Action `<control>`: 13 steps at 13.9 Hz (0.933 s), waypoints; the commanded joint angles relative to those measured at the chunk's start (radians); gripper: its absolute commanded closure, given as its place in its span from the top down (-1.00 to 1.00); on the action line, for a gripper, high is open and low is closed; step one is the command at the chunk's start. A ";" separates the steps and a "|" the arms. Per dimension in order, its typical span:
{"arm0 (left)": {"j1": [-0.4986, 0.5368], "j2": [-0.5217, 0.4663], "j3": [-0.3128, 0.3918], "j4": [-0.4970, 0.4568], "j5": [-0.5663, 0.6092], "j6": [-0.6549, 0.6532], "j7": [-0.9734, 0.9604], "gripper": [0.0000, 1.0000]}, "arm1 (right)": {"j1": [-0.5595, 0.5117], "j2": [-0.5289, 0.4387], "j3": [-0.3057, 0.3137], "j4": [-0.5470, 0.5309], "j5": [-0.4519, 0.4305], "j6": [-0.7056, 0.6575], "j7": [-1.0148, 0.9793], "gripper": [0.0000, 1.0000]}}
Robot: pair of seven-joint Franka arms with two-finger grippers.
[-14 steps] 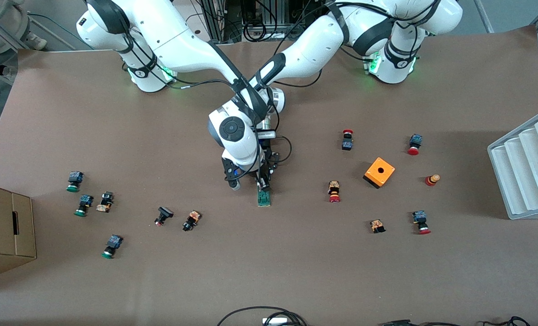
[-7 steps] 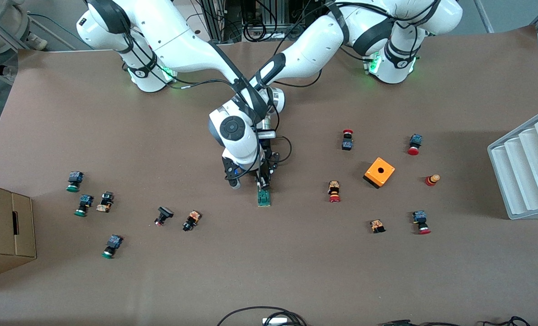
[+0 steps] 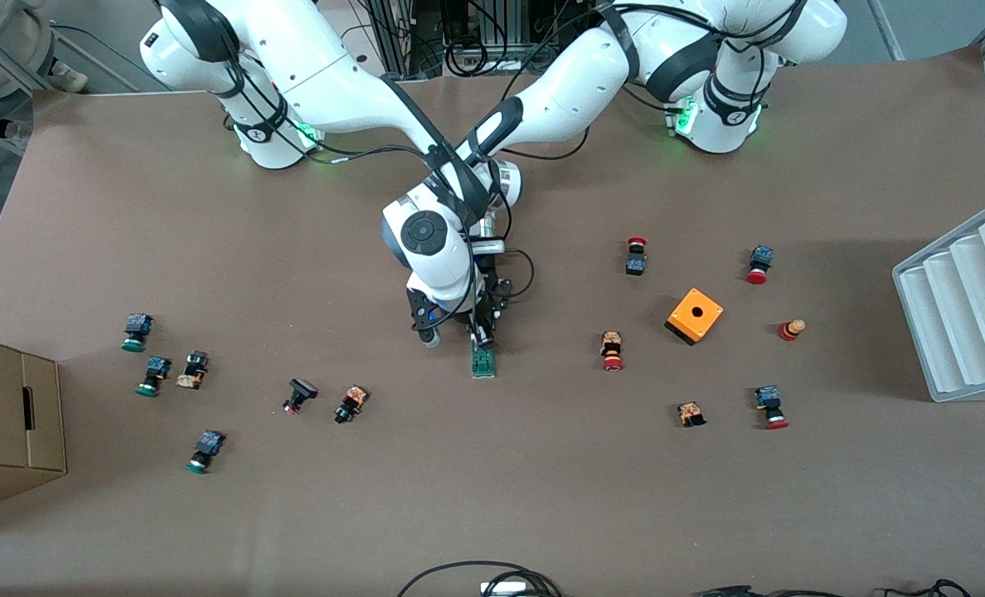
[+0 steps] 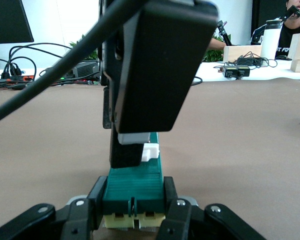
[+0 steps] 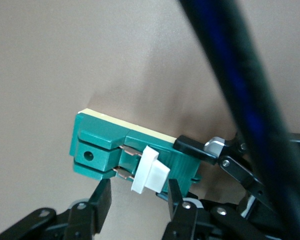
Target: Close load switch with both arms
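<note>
The load switch (image 3: 483,363), a narrow green bar, lies mid-table. My left gripper (image 4: 134,201) is shut on its end farther from the front camera, one finger (image 4: 97,199) on each side of the green body (image 4: 135,182). In the front view the right arm's wrist mostly hides it. My right gripper (image 5: 138,196) is open just over the switch (image 5: 102,150). Its fingers (image 5: 103,199) stand apart along the bar's length, either side of the white sliding block (image 5: 149,169). It shows as a big black shape (image 4: 157,65) in the left wrist view, beside the block (image 4: 151,152).
An orange box with a hole (image 3: 694,314) and several red-capped buttons (image 3: 611,351) lie toward the left arm's end. Green-capped buttons (image 3: 152,375) and a cardboard box (image 3: 12,414) are toward the right arm's end. A white ribbed tray (image 3: 969,298) sits at the table edge.
</note>
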 commanded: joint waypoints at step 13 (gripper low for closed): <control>0.000 0.005 -0.004 0.011 0.021 0.000 -0.006 -0.03 | 0.006 -0.060 -0.003 -0.109 -0.072 0.067 0.014 0.08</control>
